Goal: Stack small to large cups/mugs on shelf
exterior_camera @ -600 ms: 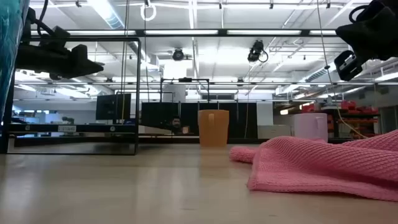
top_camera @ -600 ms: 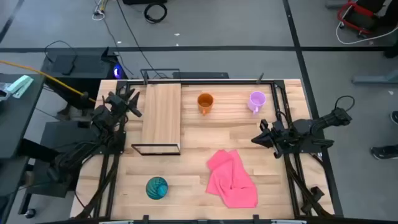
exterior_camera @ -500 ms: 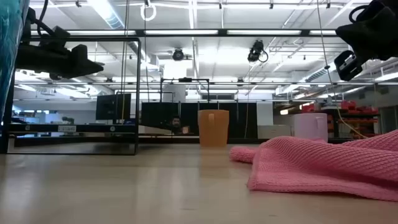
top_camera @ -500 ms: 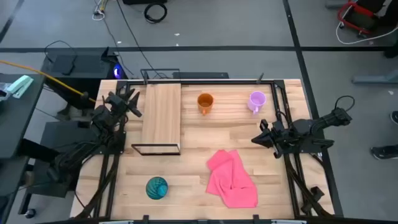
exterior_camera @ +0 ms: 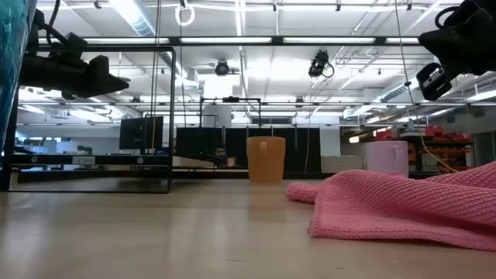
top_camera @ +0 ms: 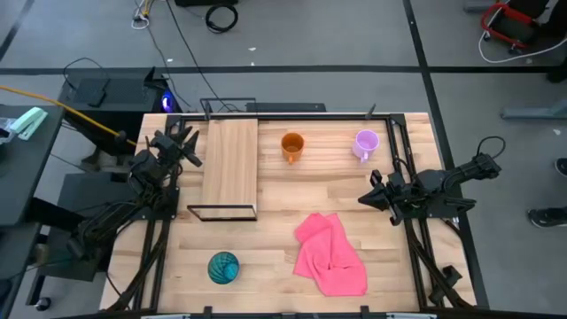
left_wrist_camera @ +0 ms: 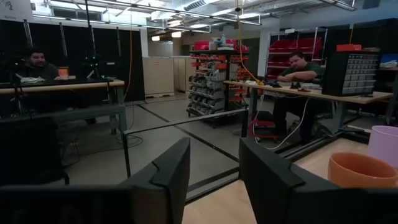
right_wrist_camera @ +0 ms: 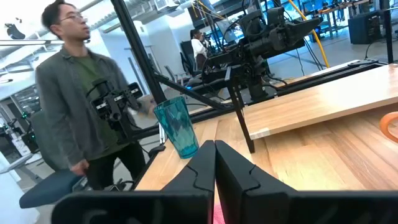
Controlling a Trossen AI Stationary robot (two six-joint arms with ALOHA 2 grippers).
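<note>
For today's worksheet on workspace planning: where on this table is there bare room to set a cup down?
Bare: the shelf top; tabletop between the teal cup and pink cloth; the strip between cloth and orange mug. Crowded: the far edge, around the orange mug and purple mug.

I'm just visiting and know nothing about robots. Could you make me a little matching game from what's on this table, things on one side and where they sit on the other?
Things:
1. orange mug
2. purple mug
3. teal cup
4. pink cloth

Places:
A. near edge, on the left arm's side
B. far side, nearest the right arm
C. right beside the shelf
D. near side, crumpled, right of centre

Pairs: 1-C, 2-B, 3-A, 4-D
</note>
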